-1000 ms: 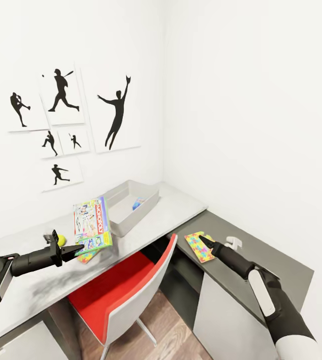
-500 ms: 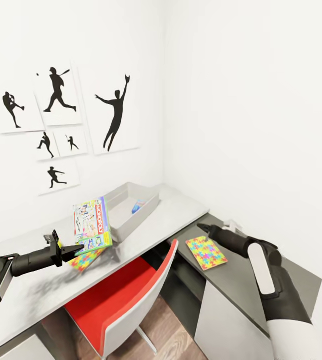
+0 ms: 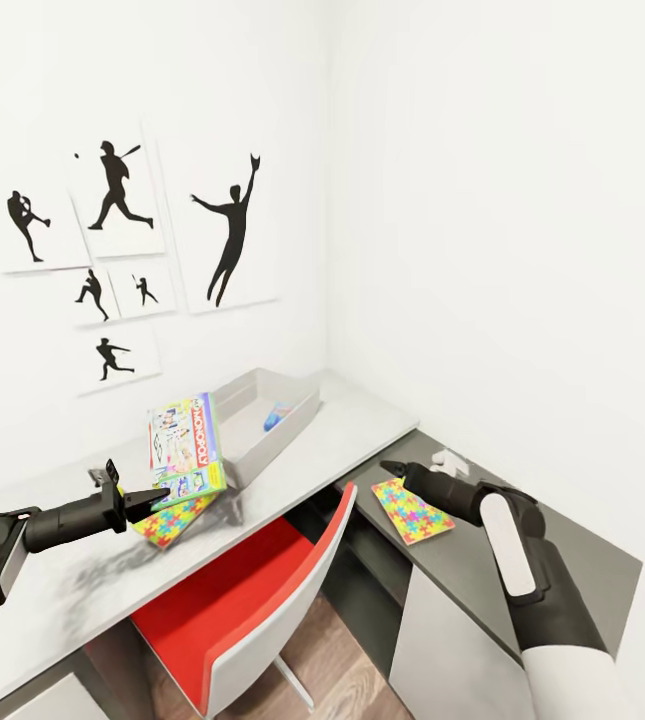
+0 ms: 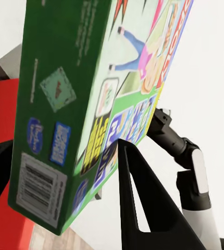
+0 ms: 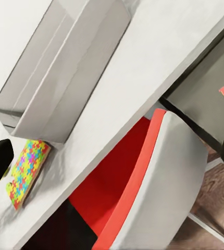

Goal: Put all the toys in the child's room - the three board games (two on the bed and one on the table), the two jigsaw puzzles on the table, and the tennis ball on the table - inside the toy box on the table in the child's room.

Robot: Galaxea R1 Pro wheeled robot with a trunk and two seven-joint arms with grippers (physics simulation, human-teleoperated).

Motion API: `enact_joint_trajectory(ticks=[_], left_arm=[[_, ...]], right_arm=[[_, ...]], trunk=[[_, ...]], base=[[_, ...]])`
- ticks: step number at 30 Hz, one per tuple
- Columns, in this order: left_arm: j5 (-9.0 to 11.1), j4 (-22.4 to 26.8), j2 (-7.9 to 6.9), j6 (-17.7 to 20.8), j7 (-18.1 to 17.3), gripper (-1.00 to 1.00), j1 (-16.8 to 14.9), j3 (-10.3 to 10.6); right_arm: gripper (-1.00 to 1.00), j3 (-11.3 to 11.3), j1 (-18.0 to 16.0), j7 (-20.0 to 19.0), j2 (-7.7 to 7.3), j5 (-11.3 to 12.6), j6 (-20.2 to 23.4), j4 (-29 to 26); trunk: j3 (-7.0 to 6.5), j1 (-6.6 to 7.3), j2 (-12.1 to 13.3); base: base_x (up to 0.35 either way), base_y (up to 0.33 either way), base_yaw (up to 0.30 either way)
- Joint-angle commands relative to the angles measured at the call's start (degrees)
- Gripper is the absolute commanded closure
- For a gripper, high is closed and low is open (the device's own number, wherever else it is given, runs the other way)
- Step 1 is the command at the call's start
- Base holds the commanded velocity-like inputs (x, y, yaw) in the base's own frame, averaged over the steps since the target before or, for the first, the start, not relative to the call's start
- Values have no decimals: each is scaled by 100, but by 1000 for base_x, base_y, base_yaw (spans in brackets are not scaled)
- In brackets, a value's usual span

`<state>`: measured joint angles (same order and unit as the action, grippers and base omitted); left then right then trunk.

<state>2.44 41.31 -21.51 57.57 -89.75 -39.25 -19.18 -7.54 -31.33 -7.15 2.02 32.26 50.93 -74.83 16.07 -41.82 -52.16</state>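
On the tabletop (image 3: 82, 590), the left hand (image 3: 157, 497) grips a board game (image 3: 183, 447) beside the toy box (image 3: 262, 420), a puzzle (image 3: 170, 520) at the game's 6 o'clock. The right hand (image 3: 390, 468) (grip unclear) hovers by another puzzle (image 3: 412, 510) on the lower desk (image 3: 562, 540).

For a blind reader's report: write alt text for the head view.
The left tool holds up a green board game above a jigsaw puzzle on the white desk, beside a grey toy box. The right tool hovers by a second puzzle on the dark side desk; a red chair stands below.
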Motion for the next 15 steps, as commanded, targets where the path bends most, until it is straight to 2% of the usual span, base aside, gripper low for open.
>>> enact_joint_trajectory(ticks=[1,15], left_arm=[[-9,-1,-2,61,-25,100,-3,1],[-16,-1,-7,61,-25,100,-3,4]], right_arm=[[-100,-20,6,-67,4,-48,26,31],[-100,-20,31,-106,4,-44,14,108]], trunk=[[-11,22,36],[-262,329,598]], base=[[0,0,0],[0,0,0]])
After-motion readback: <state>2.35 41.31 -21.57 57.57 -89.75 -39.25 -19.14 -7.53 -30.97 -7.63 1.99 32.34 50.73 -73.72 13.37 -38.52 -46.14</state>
